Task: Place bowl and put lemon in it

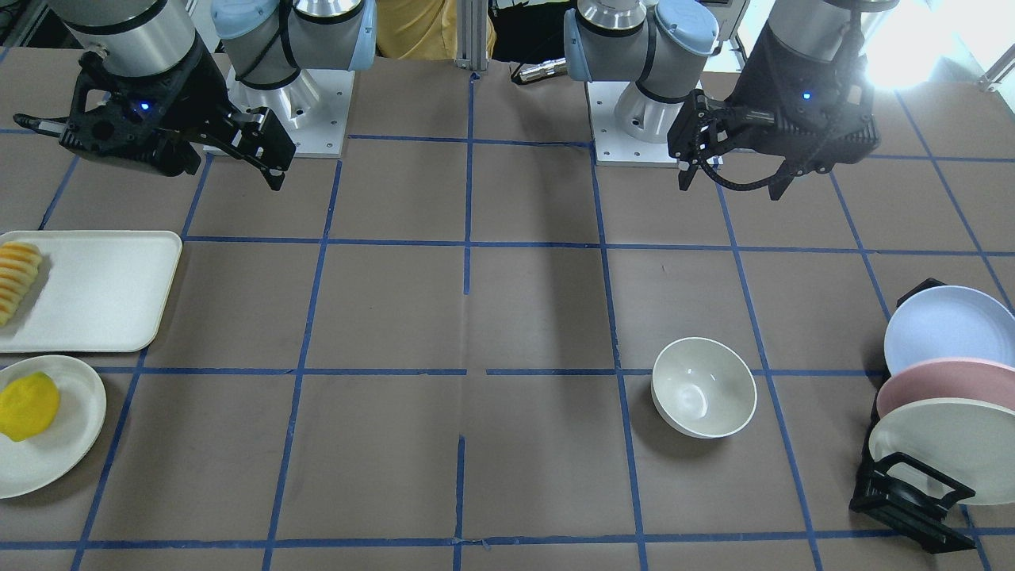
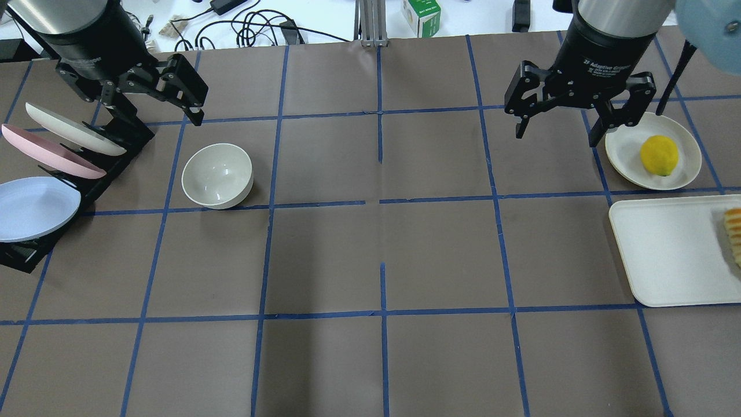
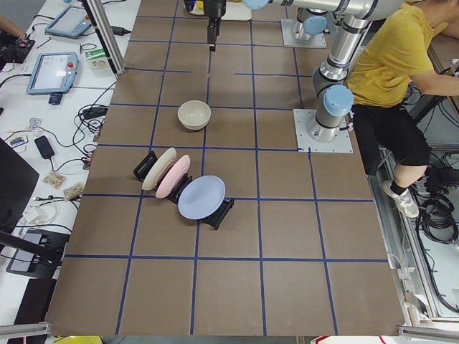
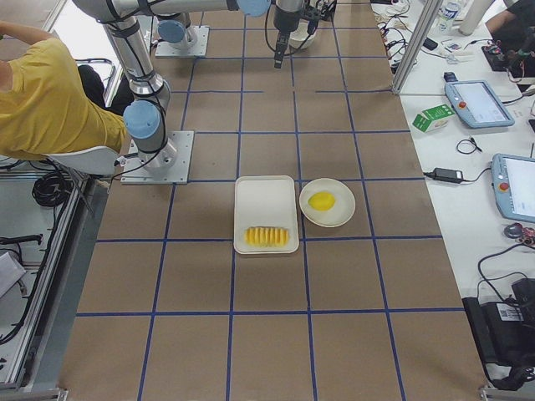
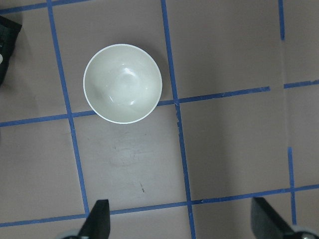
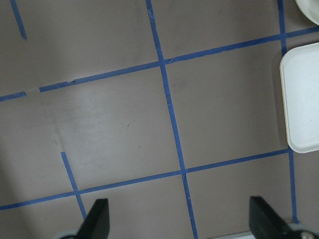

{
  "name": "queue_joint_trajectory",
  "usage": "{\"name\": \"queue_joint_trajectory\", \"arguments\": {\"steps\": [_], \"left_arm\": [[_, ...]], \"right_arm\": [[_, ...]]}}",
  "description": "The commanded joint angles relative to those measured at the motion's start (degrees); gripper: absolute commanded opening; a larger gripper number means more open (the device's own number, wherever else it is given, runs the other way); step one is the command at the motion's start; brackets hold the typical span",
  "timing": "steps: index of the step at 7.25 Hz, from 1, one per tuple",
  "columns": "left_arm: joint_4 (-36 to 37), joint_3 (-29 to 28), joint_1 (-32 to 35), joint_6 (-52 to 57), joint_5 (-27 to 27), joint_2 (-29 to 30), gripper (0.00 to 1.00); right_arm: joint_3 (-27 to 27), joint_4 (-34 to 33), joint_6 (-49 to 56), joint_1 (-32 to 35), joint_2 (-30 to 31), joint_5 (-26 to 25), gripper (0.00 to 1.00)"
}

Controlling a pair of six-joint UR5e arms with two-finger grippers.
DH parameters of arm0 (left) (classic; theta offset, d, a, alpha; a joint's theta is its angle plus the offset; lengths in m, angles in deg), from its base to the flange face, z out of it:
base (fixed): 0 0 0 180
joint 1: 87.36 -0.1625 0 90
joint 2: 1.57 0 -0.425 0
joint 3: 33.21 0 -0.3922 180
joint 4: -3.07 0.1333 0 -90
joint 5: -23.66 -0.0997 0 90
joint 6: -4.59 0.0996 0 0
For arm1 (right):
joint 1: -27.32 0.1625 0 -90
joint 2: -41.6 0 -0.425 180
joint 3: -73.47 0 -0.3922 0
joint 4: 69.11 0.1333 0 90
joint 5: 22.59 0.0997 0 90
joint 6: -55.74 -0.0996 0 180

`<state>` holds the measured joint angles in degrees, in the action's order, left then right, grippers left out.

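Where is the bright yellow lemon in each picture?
Front-facing: bright yellow oval lemon lower left, on a round cream plate.
Overhead: lemon upper right.
Exterior left: not in it.
Exterior right: lemon at centre.
Left wrist: not in it.
Right wrist: not in it.
Landmark: rectangular cream tray beside its plate.

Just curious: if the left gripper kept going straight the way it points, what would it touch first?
The left gripper points down at bare table, so likely that, not the bowl nearby.

Bowl (image 2: pixel 217 175) glossy, smooth (ceramic-looking); lemon (image 2: pixel 659 154) dimpled skin; table (image 2: pixel 370 260) matt brown covering.
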<state>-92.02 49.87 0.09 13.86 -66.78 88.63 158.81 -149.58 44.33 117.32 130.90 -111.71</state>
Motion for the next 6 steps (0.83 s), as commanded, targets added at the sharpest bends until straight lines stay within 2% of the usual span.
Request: {"name": "queue_joint_trajectory", "arguments": {"steps": [1, 5, 6], "left_arm": [[-0.1, 0.8, 0.4, -0.1, 0.2, 0.1, 1.00], [-0.7, 3.3, 0.4, 0.5, -0.4, -2.3, 1.00], [-1.8, 4.1, -2.3, 3.8, -0.7, -1.4, 1.00]], "right_arm": [[0.0, 0.1, 0.0, 0.0, 0.0, 0.0, 1.00], [0.1, 0.4, 1.0, -0.7, -0.9, -0.4, 1.00], [0.1, -0.4, 1.0, -2.8, -1.7, -4.0, 1.00]]}}
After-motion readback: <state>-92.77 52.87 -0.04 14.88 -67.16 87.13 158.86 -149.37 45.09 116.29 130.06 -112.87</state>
